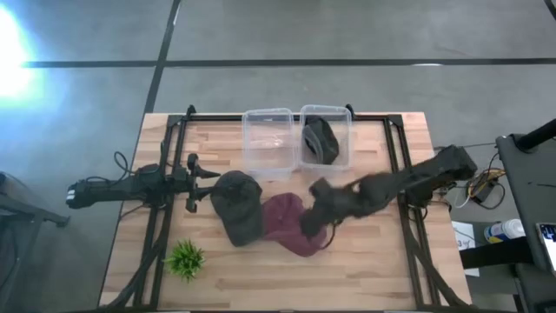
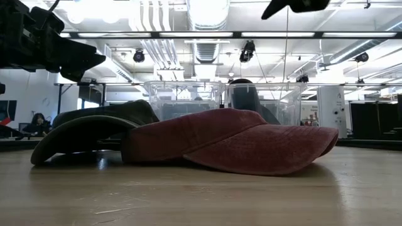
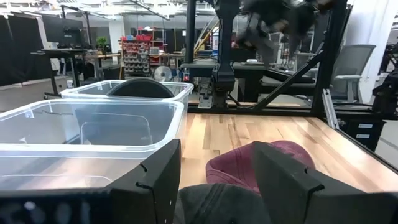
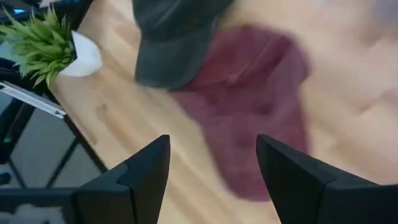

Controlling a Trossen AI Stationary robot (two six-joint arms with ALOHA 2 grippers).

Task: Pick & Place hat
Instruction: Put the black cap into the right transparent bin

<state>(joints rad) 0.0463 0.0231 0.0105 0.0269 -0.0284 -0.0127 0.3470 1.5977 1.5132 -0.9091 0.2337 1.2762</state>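
A maroon cap (image 1: 291, 226) lies on the table's middle, its brim (image 2: 264, 150) toward the near edge. A dark grey cap (image 1: 236, 207) lies against its left side, and the two overlap at their edges. A third dark hat (image 1: 321, 139) sits in the right clear bin. My right gripper (image 4: 214, 168) hangs open above the maroon cap (image 4: 255, 124), clear of it. My left gripper (image 3: 214, 186) is open and level just left of the grey cap (image 3: 217, 208), raised above the table in the low view (image 2: 56, 50).
Two clear plastic bins stand side by side at the far edge; the left one (image 1: 268, 143) holds nothing. A small potted plant (image 1: 185, 258) stands near the near-left corner. Bare wood lies to the right of the caps and along the near edge.
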